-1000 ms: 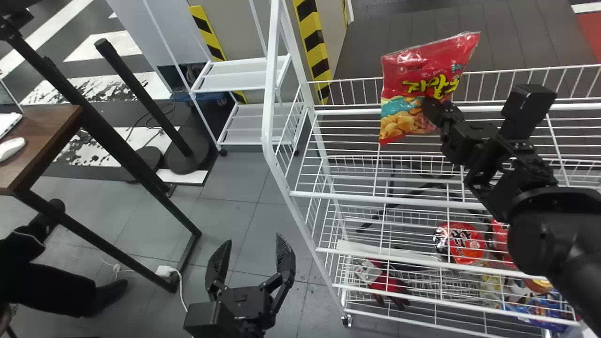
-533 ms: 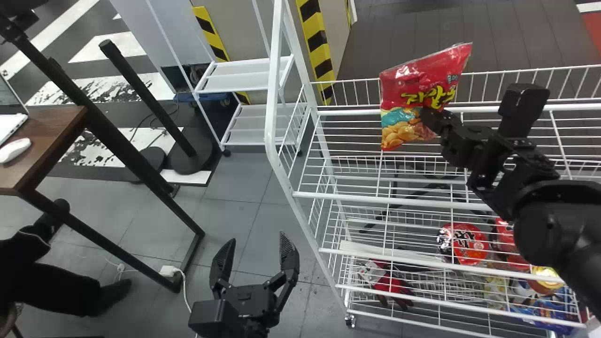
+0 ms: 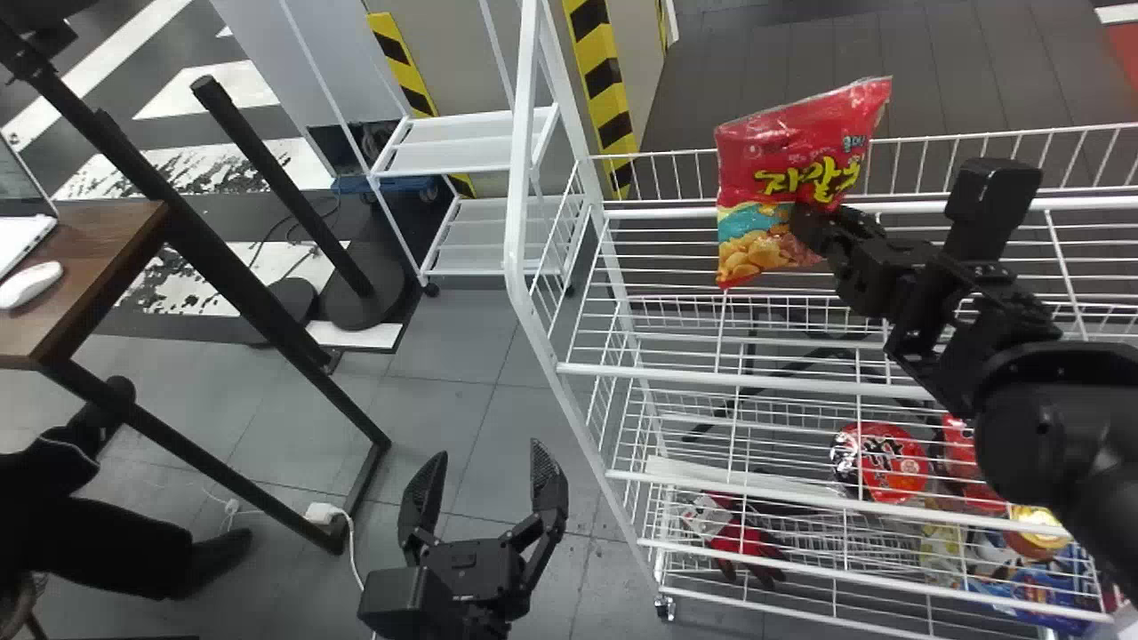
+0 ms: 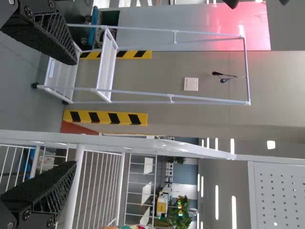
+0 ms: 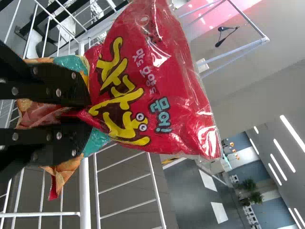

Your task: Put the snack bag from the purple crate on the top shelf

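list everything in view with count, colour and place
tall wire rack: one, white, head view's right
crinkly plastic snack bag: one, red, over the rack
round lidded package: one, red, lower in the rack
tiered metal cart: one, white, left of the rack
wooden table: one, brown, far left
rounded mouse: one, white, on the table
partly visible laptop: one, white, on the table
left end effector: one, black, open over the floor
right end effector: one, black, gripping the bag

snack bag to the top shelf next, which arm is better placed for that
Right, I'd say: the right gripper holds the snack bag over the top shelf, while the left gripper is empty and outside the rack.
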